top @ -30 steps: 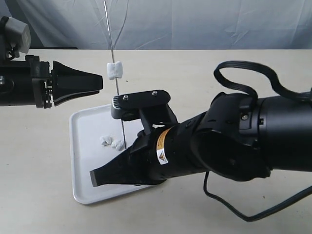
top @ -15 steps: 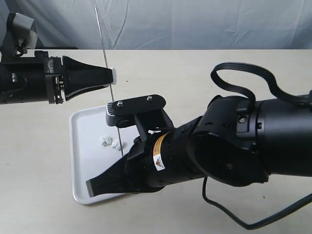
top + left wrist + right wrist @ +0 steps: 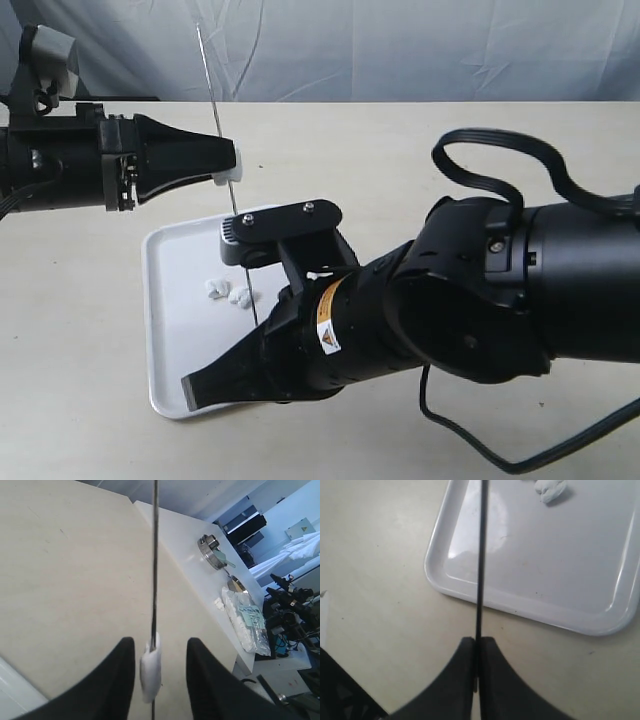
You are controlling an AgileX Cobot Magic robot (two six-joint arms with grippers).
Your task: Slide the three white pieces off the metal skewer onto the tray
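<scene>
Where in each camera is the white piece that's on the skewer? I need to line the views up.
Exterior view: upper left, the white piece on the metal skewer, at the left gripper tips.
Left wrist view: the piece on the skewer, between the dark fingers.
Right wrist view: not in it; two loose pieces lie on the tray.
Shared landmark: the skewer, seen in all three views.

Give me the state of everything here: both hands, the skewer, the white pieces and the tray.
Left hand: open around the threaded white piece.
Right hand: shut on the metal skewer.
Metal skewer: near-upright above the tray.
Threaded white piece: on the skewer.
Two white pieces: loose on the tray.
Tray: flat on the table.
</scene>
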